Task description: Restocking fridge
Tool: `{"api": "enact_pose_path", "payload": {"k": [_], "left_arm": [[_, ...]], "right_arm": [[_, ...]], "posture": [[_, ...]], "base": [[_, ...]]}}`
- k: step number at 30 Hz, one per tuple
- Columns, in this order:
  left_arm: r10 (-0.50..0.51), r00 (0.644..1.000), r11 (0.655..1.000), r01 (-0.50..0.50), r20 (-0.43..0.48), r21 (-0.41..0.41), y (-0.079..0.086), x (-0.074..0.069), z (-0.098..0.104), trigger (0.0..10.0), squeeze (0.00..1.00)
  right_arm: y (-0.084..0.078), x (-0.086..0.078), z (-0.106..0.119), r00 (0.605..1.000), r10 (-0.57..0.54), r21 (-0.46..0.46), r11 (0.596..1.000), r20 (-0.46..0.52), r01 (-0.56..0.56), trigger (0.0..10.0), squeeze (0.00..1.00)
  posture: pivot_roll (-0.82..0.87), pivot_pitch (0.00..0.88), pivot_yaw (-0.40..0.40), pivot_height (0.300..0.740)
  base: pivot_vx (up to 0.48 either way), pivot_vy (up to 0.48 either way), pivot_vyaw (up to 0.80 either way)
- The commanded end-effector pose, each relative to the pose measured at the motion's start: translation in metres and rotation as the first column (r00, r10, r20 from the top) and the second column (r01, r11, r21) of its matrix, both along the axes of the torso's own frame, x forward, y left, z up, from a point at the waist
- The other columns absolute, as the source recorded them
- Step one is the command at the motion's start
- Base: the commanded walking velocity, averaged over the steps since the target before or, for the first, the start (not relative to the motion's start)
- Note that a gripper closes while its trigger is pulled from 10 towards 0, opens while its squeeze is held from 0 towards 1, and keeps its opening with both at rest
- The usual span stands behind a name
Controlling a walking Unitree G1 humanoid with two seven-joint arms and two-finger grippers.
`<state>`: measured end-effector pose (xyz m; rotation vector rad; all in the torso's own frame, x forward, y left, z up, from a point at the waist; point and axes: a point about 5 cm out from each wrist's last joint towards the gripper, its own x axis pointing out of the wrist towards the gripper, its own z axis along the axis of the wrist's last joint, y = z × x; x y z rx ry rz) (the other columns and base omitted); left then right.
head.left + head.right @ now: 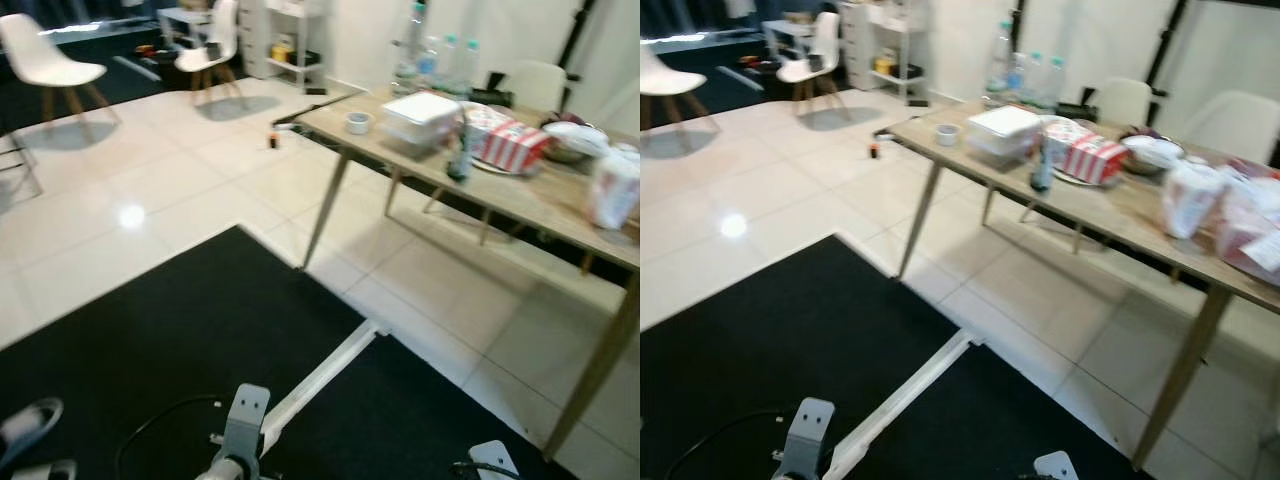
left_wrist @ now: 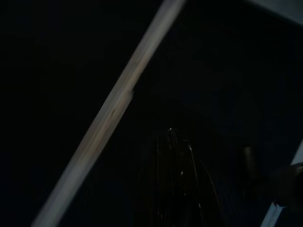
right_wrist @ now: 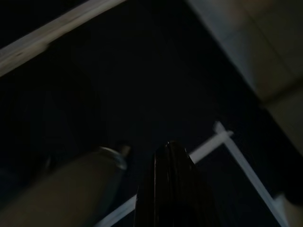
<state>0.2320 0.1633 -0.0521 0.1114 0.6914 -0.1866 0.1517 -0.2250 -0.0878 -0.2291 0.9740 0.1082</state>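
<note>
Worktop of pale wood on slanted legs, standing at the right over white floor tiles, its top crowded with groceries. At its far left end sits a small white cup, just beside a stack of white lidded boxes. Behind these stand several clear water bottles. To the right of the boxes lies a red-and-white striped carton, with a dark upright bottle near its front. Farther right are a bowl under a white cover and plastic-wrapped packages at the right end. Black mat covering the near floor, crossed by a white strip. White chairs stand far left, and a white shelf unit stands against the far wall. Both arms hang low over the mat. Left hand appears as dark fingers in a very dim view; whether they are apart or together cannot be told. Right hand shows one black finger, its state likewise unclear.
</note>
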Motion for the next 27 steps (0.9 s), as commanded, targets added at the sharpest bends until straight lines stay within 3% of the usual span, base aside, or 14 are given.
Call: {"api": "enact_pose_path", "payload": {"k": [1,13,27], "left_arm": [[0.014,1.000,1.000,-0.013,-0.025,0.007,0.005,-0.007,-0.005,10.0,0.00],[0.013,1.000,1.000,-0.013,-0.024,0.010,0.006,-0.007,-0.004,10.0,0.00],[0.004,1.000,1.000,-0.004,-0.024,0.015,0.008,-0.006,-0.003,10.0,0.00]], "right_arm": [[-0.003,0.005,0.003,0.999,-0.022,0.011,1.000,0.026,0.022,10.0,0.00],[-0.007,0.004,0.004,0.999,-0.032,0.015,0.999,0.028,0.032,10.0,0.00],[0.009,0.011,0.003,0.999,-0.025,0.031,0.999,0.038,0.024,10.0,0.00]], "posture": [[-0.06,0.040,0.015,0.726],[-0.05,0.042,0.017,0.726],[-0.05,0.033,0.034,0.726]], "base": [[0.281,0.000,-0.80],[0.280,0.000,-0.80],[0.277,0.000,-0.10]]}}
